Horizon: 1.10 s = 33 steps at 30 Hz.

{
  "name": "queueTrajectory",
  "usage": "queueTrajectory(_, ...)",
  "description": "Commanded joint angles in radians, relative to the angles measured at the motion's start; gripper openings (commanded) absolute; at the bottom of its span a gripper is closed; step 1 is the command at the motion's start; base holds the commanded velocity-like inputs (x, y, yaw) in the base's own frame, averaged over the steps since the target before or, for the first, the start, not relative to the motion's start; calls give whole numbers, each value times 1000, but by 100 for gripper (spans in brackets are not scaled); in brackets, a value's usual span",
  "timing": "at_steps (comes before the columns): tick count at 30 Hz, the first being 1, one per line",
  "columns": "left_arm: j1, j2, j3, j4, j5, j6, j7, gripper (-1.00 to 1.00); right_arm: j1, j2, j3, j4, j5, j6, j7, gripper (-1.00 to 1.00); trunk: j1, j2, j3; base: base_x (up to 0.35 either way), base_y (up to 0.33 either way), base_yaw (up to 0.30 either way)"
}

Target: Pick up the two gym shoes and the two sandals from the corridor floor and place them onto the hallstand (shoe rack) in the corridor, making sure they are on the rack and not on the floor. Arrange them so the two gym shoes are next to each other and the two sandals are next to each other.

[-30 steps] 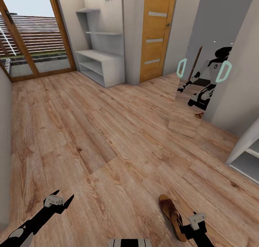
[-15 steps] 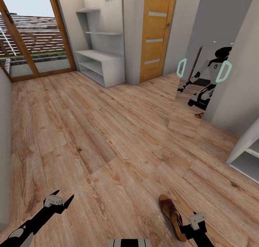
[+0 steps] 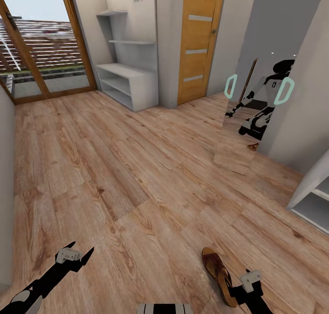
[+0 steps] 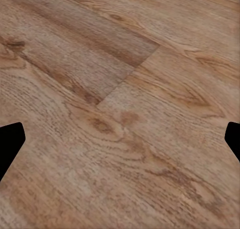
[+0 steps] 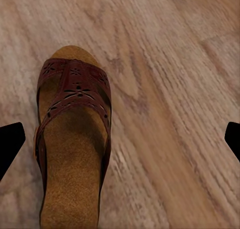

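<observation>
One sandal [image 3: 219, 275] lies flat on the corridor floor [image 3: 137, 177] near the bottom of our head view, toe pointing away from us, just beside our right gripper [image 3: 250, 279]. That gripper hangs low over the planks to the right of the sandal's heel end; from this angle we cannot tell how its jaws stand. Our left gripper [image 3: 75, 254] sits well apart at the lower left, over bare wood, its two dark fingers spread in a V. Far across the floor the hallstand [image 3: 128, 83] stands against the back wall, between the glass patio door [image 3: 41, 49] and an orange wooden door [image 3: 198, 39], its shelves pale grey. A mirror [image 3: 256, 113] on the right wall shows our reflection.

From our left wrist we see wood-grain planks, with the dark fingertips [image 4: 10, 141] at opposite edges, so the jaws are wide apart and hold nothing.

From our right wrist the sandal [image 5: 72, 154] shows close up: maroon patterned strap, tan cork footbed. The black fingertips [image 5: 10, 144] sit at the two far edges, jaws wide apart, the sandal nearer one finger than the other and not gripped.
</observation>
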<state>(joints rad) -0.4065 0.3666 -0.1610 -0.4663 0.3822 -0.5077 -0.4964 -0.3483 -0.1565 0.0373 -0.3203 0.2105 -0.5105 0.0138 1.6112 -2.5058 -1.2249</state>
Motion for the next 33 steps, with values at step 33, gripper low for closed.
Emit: queueTrajectory(33, 0, -1, 0, 0, 1, 0, 1, 100, 0, -18, 7, 1, 3, 0, 3, 100, 0, 0, -4, 0, 0, 0)
